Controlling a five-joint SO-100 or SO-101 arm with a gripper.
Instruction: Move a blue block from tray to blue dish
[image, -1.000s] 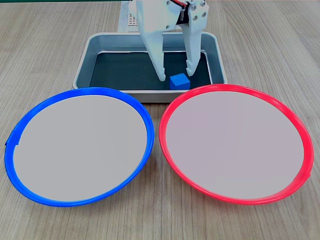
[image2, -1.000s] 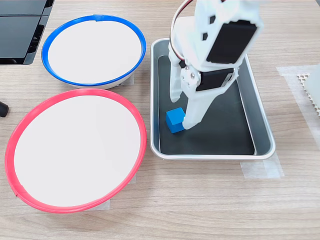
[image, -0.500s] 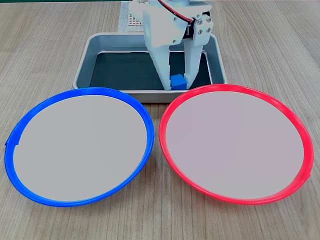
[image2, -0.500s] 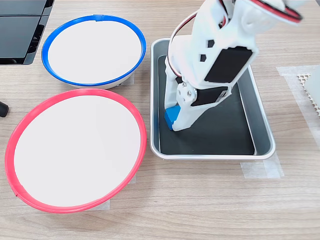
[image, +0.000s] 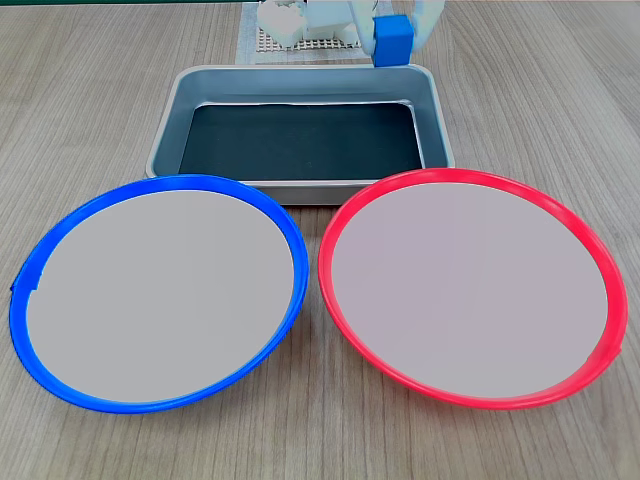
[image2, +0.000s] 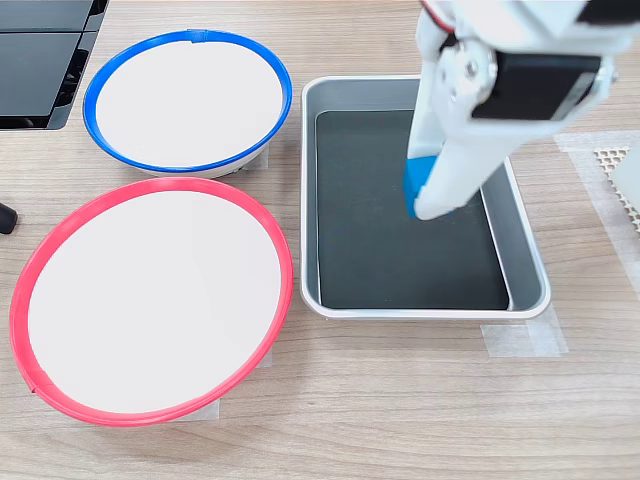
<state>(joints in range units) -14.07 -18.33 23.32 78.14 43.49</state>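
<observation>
Up at the top edge of the first exterior view, the gripper (image: 394, 38) is clamped on the blue block (image: 394, 36), carrying it in the air above the far wall of the tray (image: 300, 82). In the second exterior view the blue block (image2: 417, 184) peeks out beside the white fingers (image2: 455, 170), upper right of centre, over the tray's dark floor. The blue dish (image: 155, 290) lies lower left in the first exterior view, the red-rimmed plate (image: 472, 285) lower right, both bare
</observation>
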